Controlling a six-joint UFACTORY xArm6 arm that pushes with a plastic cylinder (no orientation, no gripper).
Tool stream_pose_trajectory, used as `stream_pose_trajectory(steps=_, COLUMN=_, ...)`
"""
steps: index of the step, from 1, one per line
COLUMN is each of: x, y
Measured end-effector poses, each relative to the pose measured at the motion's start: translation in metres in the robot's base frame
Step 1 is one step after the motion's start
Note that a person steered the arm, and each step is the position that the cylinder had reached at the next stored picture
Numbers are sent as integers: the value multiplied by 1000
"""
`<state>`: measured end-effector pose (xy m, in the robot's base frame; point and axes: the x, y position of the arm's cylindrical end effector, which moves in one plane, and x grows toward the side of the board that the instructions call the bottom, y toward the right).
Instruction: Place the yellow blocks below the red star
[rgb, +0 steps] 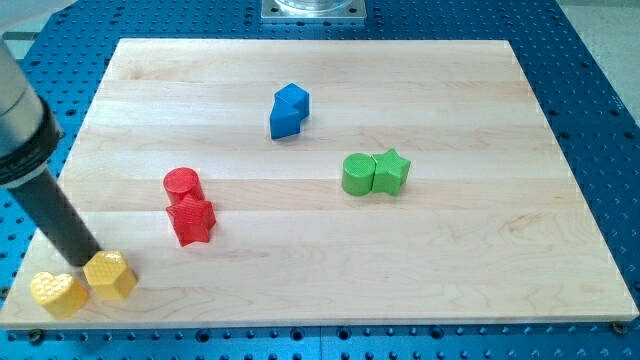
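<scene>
Camera view, largest item first: the wooden surface fills most of the frame over a blue perforated base. Next in size, the dark rod enters from the upper left of the frame and slants down to the lower left corner. The tool has no jaws, so nothing opens, closes or is held; it works by contact only. My tip sits at the upper-left side of the yellow hexagonal block, clear of the heart-like one.

Blocks, in descending size:
- Green pair, right of centre, touching side by side.
- Two blue blocks, upper centre, touching.
- Red star, left of centre, with a red cylinder touching its upper side.
- Yellow hexagonal block and yellow heart-like block, lower left corner, close together with a narrow gap.

Judgement: both yellow blocks lie lower-left of the star and require travel toward the frame's right to finish directly below it.
</scene>
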<state>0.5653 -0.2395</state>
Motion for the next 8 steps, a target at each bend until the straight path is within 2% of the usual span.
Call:
stream_pose_trajectory(steps=1, x=26, y=54)
stream_pose_trajectory(steps=2, x=25, y=101)
stream_pose_trajectory(steps=3, x=-7, y=101)
stream_pose_trajectory(steps=5, x=-3, y=231)
stream_pose_trajectory(steps=6, x=54, y=200)
stream_pose_trajectory(steps=7, x=54, y=197)
stream_pose_trajectory(steps=8, x=54, y=168)
